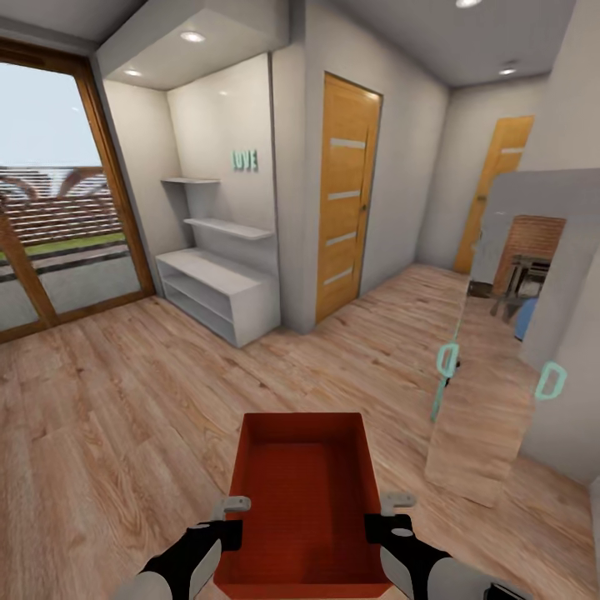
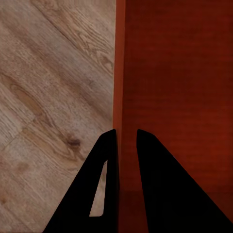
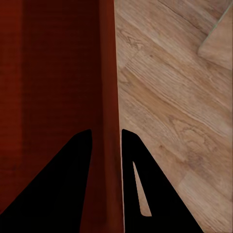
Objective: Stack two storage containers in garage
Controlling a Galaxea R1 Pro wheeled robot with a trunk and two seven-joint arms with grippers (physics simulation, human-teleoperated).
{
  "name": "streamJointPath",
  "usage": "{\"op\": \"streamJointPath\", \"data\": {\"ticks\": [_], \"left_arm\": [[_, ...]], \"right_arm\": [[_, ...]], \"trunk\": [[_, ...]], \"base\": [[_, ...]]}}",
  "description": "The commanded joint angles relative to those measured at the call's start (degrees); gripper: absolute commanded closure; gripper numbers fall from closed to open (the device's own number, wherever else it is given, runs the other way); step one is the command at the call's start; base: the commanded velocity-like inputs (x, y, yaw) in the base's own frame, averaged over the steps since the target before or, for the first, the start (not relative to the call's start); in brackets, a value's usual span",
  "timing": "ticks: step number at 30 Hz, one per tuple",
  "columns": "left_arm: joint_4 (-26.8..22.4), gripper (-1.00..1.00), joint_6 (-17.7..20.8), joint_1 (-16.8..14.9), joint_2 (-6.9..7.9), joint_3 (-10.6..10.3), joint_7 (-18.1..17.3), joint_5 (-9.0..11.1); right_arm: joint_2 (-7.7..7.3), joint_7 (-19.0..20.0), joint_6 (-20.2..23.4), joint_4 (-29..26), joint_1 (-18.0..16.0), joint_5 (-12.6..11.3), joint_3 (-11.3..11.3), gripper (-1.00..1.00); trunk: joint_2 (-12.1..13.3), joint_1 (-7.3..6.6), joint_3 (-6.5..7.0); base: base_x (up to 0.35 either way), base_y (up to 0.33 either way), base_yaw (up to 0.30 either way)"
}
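Observation:
A red-orange storage container point(image 1: 302, 500) with an open top is held in front of me over the light wood-plank floor point(image 1: 117, 417). My left gripper point(image 1: 236, 525) is shut on the container's left wall point(image 2: 120, 87), one finger inside and one outside. On the other side, my right gripper point(image 1: 377, 527) is shut on the right wall point(image 3: 108, 97) in the same way. The container looks empty. The second container is out of view.
A mirrored panel point(image 1: 492, 400) with teal handles stands close at the right. Ahead are an orange striped door point(image 1: 343, 200), a white shelf unit point(image 1: 221, 292) and a hallway with another orange door point(image 1: 496, 183). A glazed wood-framed door point(image 1: 58, 217) is at the left.

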Motion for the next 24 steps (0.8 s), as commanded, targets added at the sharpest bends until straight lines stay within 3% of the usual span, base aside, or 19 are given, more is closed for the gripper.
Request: {"op": "streamJointPath", "data": {"ticks": [1, 24], "left_arm": [[-0.16, 1.0, 0.33, -0.03, 0.03, -1.01, 0.52, 1.27], [-0.16, 1.0, 0.33, 0.0, 0.03, -1.01, 0.44, 1.27]], "right_arm": [[-0.69, -0.2, -0.12, 0.66, -0.02, -0.57, 1.41, 1.0], [-0.7, -0.22, -0.11, 0.74, -0.02, -0.66, 1.32, 1.0]], "trunk": [[-0.04, 0.04, -0.06], [-0.04, 0.04, -0.06]], "base": [[0.323, 0.0, 0.0], [0.323, 0.0, 0.0]]}}
